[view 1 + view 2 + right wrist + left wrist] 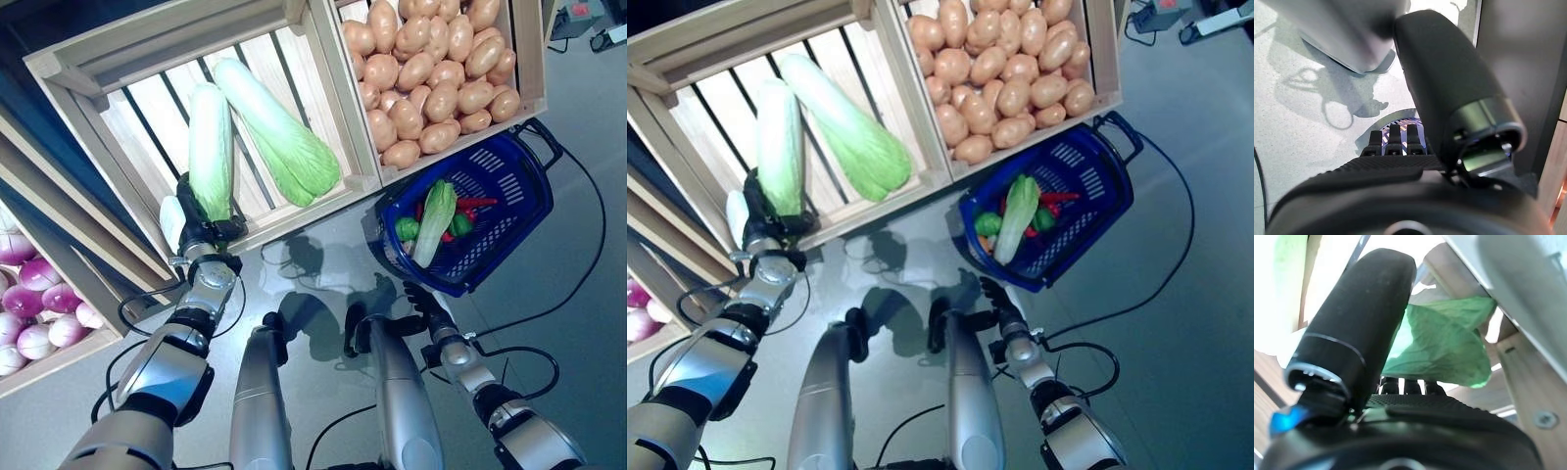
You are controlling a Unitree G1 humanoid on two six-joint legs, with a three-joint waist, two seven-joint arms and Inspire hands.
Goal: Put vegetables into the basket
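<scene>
Two pale-green napa cabbages in the slatted wooden crate point(118, 59), the left cabbage point(211, 147) not yet gripped, the open dark left hand at its base. Blue plastic mesh basket point(509, 211) on the floor, already holding a cabbage point(434, 220), green peppers and red chillies. Dark right hand point(426, 302) hanging near the basket, fingers straight, holding nothing.

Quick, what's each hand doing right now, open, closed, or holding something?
Left hand: open, at the lower end of a napa cabbage in the wooden crate.
Right hand: open, empty, beside the blue basket.
</scene>
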